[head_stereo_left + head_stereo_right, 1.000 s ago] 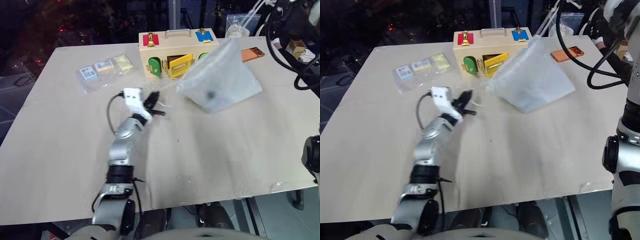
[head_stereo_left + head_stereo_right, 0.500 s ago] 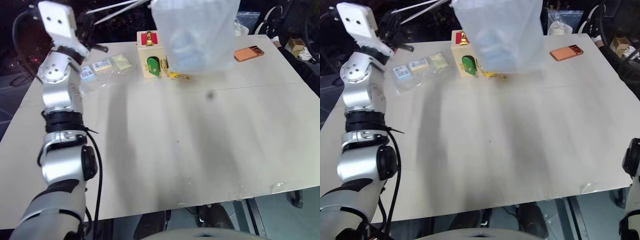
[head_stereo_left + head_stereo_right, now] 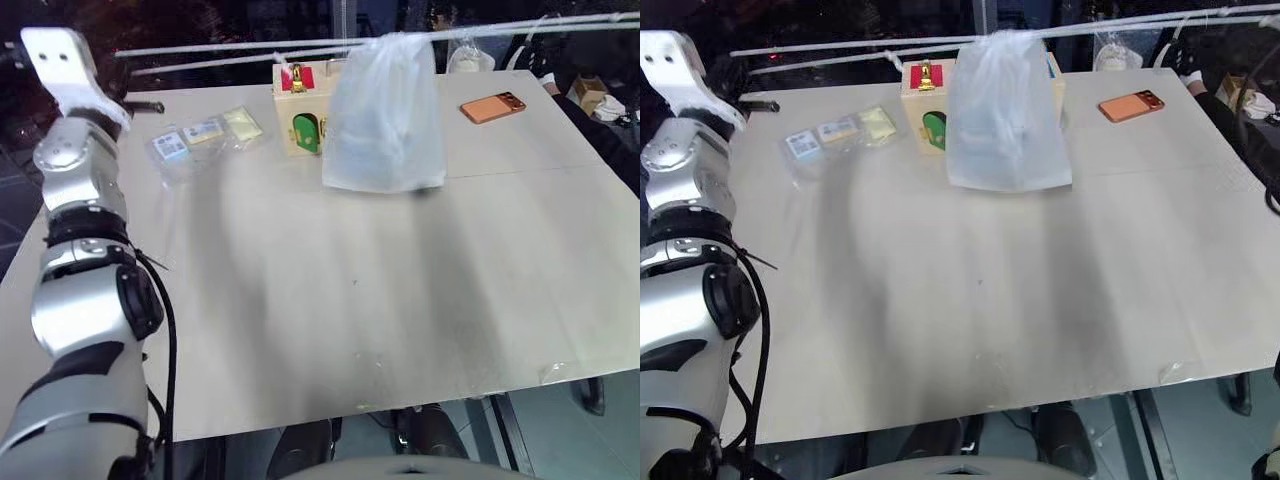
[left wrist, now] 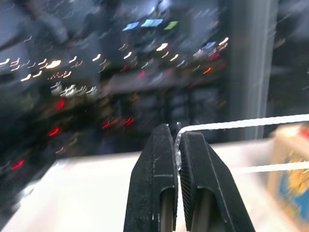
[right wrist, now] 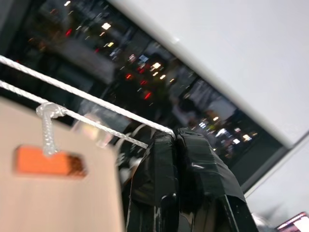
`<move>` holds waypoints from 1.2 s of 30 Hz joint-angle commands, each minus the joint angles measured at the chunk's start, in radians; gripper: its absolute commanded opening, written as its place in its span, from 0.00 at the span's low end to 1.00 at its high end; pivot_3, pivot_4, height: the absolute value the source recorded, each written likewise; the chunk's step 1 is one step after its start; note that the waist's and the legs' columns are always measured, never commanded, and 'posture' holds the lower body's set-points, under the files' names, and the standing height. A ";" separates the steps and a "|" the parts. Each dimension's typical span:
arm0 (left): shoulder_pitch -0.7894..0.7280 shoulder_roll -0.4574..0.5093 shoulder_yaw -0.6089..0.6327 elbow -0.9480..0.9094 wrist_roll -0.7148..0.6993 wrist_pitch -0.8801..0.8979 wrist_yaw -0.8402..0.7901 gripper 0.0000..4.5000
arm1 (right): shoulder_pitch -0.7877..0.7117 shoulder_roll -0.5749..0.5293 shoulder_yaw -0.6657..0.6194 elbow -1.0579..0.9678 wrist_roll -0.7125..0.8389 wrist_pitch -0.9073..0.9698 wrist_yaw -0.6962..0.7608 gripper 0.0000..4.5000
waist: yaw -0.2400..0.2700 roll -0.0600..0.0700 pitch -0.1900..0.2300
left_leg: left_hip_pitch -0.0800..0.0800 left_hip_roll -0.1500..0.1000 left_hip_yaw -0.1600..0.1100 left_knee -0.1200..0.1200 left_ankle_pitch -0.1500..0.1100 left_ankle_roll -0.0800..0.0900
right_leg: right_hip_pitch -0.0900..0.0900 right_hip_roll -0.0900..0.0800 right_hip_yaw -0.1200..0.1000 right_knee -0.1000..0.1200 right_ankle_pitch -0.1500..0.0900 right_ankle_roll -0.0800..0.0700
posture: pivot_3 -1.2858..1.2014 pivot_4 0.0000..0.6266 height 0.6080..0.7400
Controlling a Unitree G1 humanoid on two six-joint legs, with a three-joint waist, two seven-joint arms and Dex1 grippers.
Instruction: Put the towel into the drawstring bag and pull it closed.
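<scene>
My two head views look down over the same pale wooden table (image 3: 400,300); my wrist views face along taut white cords (image 4: 241,124).

The drawstring bag (image 3: 383,115) hung on its cord (image 3: 230,48) above the counter (image 3: 360,290), before a wooden box (image 3: 298,120), with a card packet (image 3: 200,140) left and a phone (image 3: 488,107) right.
</scene>
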 commanded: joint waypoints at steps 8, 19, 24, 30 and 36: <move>0.293 -0.116 -0.033 -0.497 -0.215 0.369 -0.381 0.01 | 0.474 0.001 -0.108 -0.713 0.652 0.563 0.468 0.00 | -0.006 0.000 -0.003 | 0.002 0.002 -0.003 0.002 -0.002 0.004 | 0.005 0.000 0.000 0.001 0.001 0.001 | 0.52 0.24 1.00; 0.701 -0.334 -0.242 -0.834 -0.136 0.441 -0.328 0.21 | 0.752 0.186 0.238 -0.729 0.340 0.352 0.332 0.30 | 0.017 -0.001 -0.002 | 0.005 0.001 -0.002 0.017 -0.007 0.011 | 0.012 0.001 0.002 0.001 0.007 0.004 | 0.52 0.24 1.00; 0.842 -0.273 -0.212 -1.011 -0.191 0.546 -0.357 0.65 | 0.924 0.164 0.173 -0.815 0.374 0.347 0.386 0.76 | 0.019 0.000 -0.003 | 0.005 0.001 -0.002 0.016 -0.005 0.008 | 0.013 0.001 0.002 -0.001 0.007 0.004 | 0.52 0.24 1.00; 0.957 -0.226 -0.152 -1.095 -0.217 0.562 -0.341 0.99 | 1.023 0.237 0.187 -0.839 0.261 0.255 0.274 1.00 | 0.016 0.000 -0.003 | 0.007 0.002 -0.003 0.016 -0.008 0.012 | 0.015 0.001 0.002 -0.003 0.007 0.004 | 0.52 0.24 1.00; 1.013 -0.250 -0.085 -1.262 -0.328 0.596 -0.319 0.99 | 0.995 0.392 0.123 -0.882 0.253 0.166 0.168 1.00 | 0.024 0.001 -0.003 | 0.012 0.002 -0.003 0.016 -0.008 0.013 | 0.019 0.001 0.001 -0.003 0.008 0.003 | 0.52 0.24 1.00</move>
